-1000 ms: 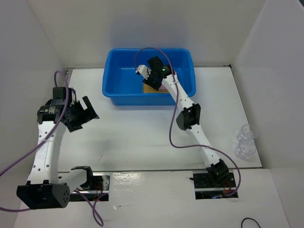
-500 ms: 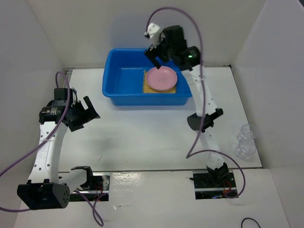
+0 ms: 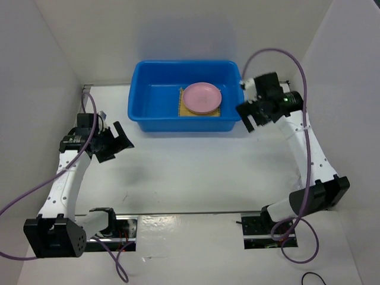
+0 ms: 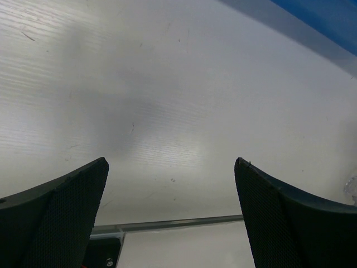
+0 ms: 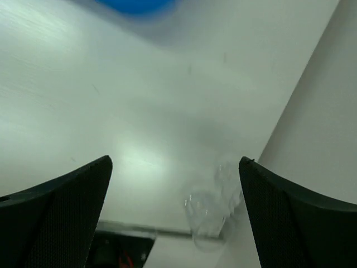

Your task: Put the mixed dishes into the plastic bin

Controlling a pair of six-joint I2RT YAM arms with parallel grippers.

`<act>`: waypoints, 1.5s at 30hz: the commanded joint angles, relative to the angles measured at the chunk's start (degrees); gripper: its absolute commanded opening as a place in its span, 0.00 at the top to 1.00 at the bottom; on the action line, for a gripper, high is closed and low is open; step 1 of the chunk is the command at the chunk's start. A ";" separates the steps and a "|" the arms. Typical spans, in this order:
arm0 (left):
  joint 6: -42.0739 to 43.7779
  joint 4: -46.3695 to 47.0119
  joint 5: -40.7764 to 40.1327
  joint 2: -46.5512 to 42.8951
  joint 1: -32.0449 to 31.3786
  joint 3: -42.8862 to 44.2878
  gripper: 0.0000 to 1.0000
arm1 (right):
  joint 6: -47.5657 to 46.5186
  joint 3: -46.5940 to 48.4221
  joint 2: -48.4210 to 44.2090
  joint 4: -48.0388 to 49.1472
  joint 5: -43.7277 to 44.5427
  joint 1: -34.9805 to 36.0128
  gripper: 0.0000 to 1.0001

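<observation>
The blue plastic bin (image 3: 155, 95) stands at the back middle of the table. Of the mixed dishes, a pink plate (image 3: 202, 97) lies in the bin on top of a tan woven mat (image 3: 183, 108). Two clear cups (image 5: 207, 215) stand by the right wall, seen in the right wrist view and partly at the right edge of the left wrist view. My right gripper (image 3: 252, 120) hangs open and empty just right of the bin's right end; in its own view, the right gripper (image 5: 175, 161) looks down at bare table and the cups. My left gripper (image 3: 120, 142) is open and empty over the table left of the bin.
White walls close the table in on the left, back and right. A metal rail (image 4: 167, 224) runs along the near edge by the arm bases. The bin's blue edge (image 4: 329, 22) shows at the top right of the left wrist view.
My right gripper let go of the pink plate, which now lies on the mat in the bin. The arm rose out, then swung right and down beside the bin. The left arm shifted slightly.
</observation>
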 commanded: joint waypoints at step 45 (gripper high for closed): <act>-7.10 7.58 5.43 2.27 -5.90 -7.17 0.00 | -10.73 7.41 3.80 16.97 -4.08 -5.83 1.00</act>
